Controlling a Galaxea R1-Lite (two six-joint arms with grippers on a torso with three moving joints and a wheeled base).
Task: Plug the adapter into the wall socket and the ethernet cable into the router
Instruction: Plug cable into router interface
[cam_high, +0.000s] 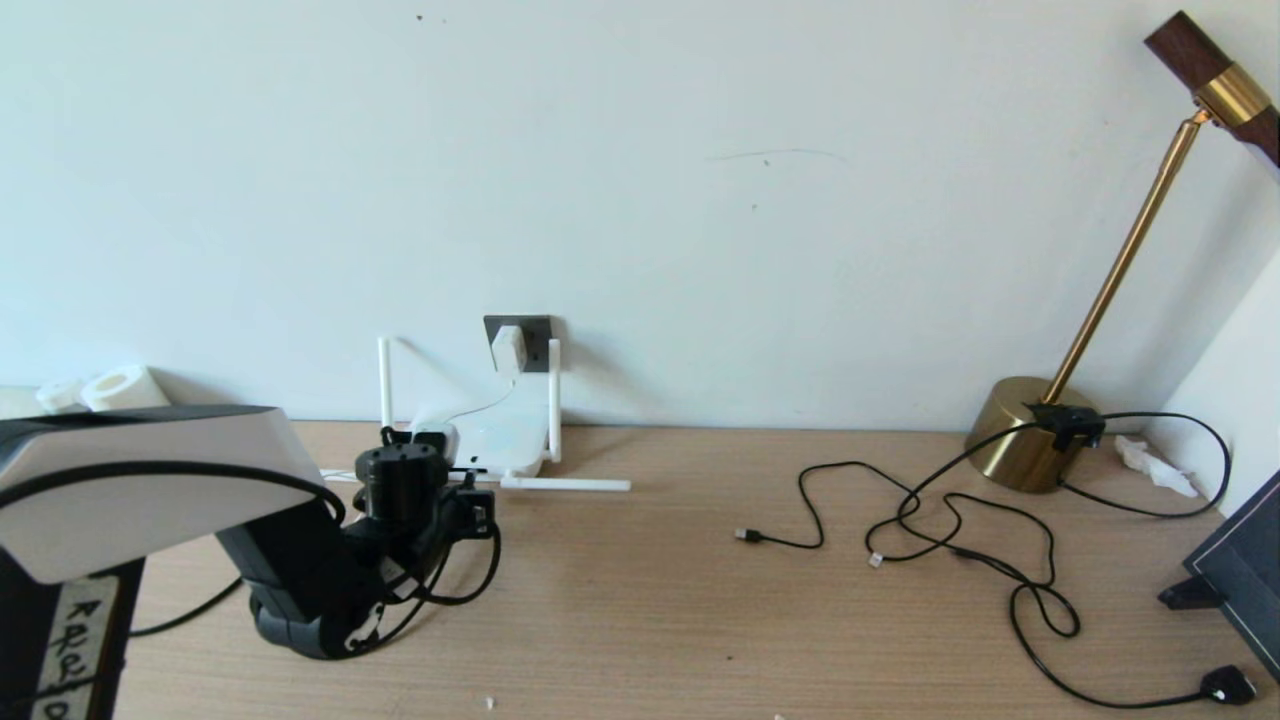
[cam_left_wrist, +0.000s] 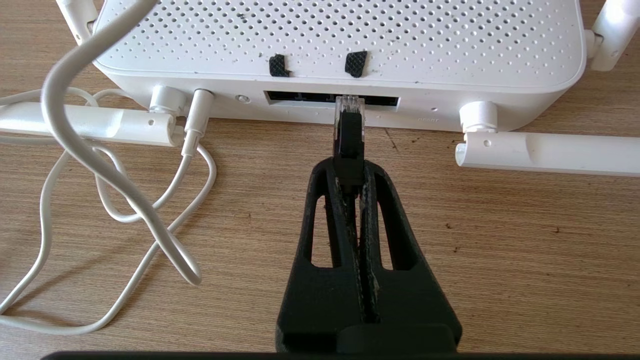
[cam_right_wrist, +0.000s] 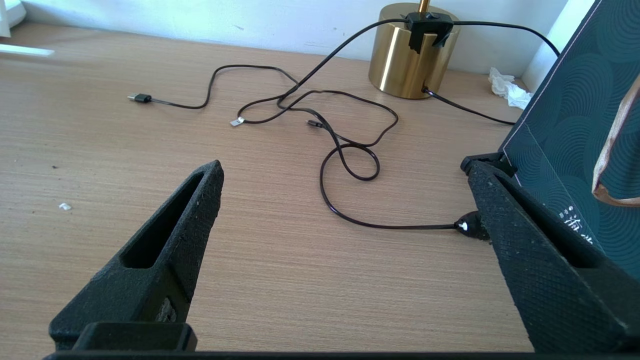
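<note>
We saw a light wooden tabletop filling the lower half of the head view. On it, at centre left by the wall, lay the router. At right stood a brass lamp base, thin black cords looped before it, a crumpled tissue beside it.

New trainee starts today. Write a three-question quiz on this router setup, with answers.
1. True or false: the adapter already sits in the wall socket.
2. What does the left pincer hold? A) ethernet cable B) white cord C) antenna
3. How does the right pincer stand?

Key: 1 true. 2 A, its clear tip at the router ports. 3 open, empty.
</note>
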